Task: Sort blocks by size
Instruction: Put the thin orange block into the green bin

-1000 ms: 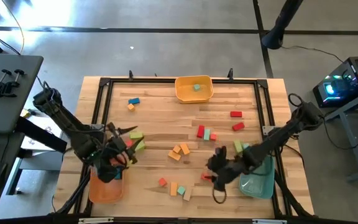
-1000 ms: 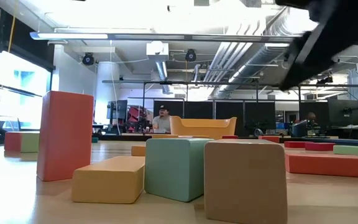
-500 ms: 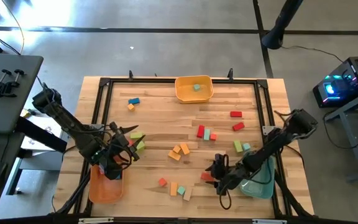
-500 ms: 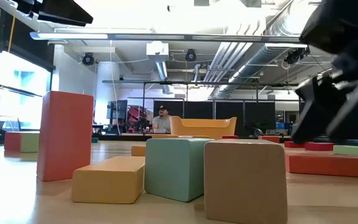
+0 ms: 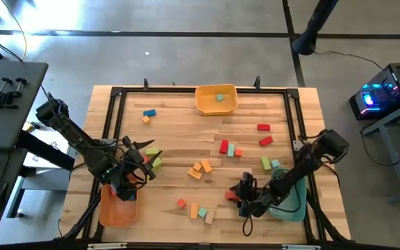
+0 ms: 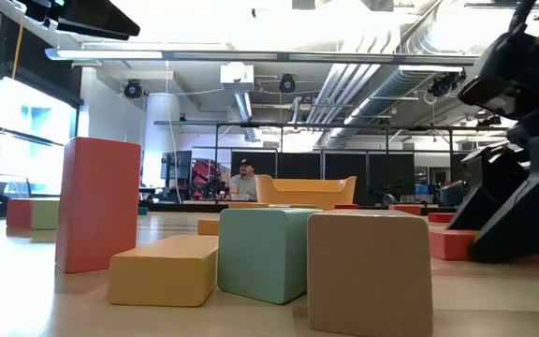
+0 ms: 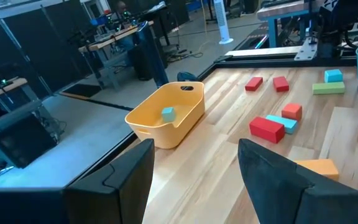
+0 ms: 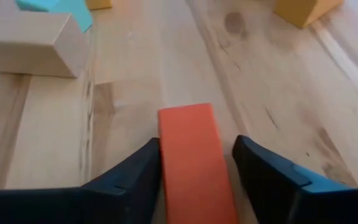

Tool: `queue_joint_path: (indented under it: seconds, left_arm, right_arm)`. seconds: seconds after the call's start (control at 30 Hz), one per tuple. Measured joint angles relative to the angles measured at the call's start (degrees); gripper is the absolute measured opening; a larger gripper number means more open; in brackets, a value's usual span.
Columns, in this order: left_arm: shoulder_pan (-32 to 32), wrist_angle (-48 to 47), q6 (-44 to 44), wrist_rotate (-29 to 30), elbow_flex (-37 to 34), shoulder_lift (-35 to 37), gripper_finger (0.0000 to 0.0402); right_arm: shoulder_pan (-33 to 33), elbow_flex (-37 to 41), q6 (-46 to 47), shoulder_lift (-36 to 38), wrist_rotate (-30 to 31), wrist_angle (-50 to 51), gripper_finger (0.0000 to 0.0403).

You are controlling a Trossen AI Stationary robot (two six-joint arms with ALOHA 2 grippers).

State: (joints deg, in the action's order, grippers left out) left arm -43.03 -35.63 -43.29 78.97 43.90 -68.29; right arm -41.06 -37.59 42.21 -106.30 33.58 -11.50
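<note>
Since one second ago, the right end effector (image 5: pixel 244 199) is coming lower and nearer, and now its spread fingers are straddling the red bar (image 8: pixel 194 163) on the tabletop (image 5: pixel 179 132), near side, right of centre. This bar is looking light, rigid and smooth, so pinching its long flat sides at the middle is probably best. That arm is reaching left over the teal bin (image 5: pixel 292 201). Above the orange bin (image 5: pixel 117 208), the left end effector (image 5: pixel 134 177) is hanging spread and empty.
</note>
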Motion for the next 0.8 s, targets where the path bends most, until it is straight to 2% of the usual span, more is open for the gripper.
queue_joint_path:
  seconds: [0.17,0.3,0.47,0.67,0.8]
  left_arm:
    - [0.0,-0.1,0.0,0.0,0.0,0.0,0.0217]
    - [0.0,-0.1,0.0,0.0,0.0,0.0,0.0217]
    - [0.1,0.0,3.0,0.3,0.0,0.0,0.0217]
    - [1.2,0.1,4.9,0.4,0.0,0.0,0.0217]
    - [2.0,0.0,5.0,0.4,0.0,0.0,0.0217]
  right_arm:
    - [1.3,3.3,1.0,-0.3,4.1,-6.7,0.0134]
    - [2.9,3.8,-2.6,0.5,6.2,-11.1,0.0129]
    - [4.6,3.9,-2.9,7.2,4.9,-6.8,0.0129]
    - [3.9,2.8,5.3,21.4,-2.3,6.4,0.0129]
    - [0.2,-3.2,16.1,29.0,-8.0,27.2,0.0129]
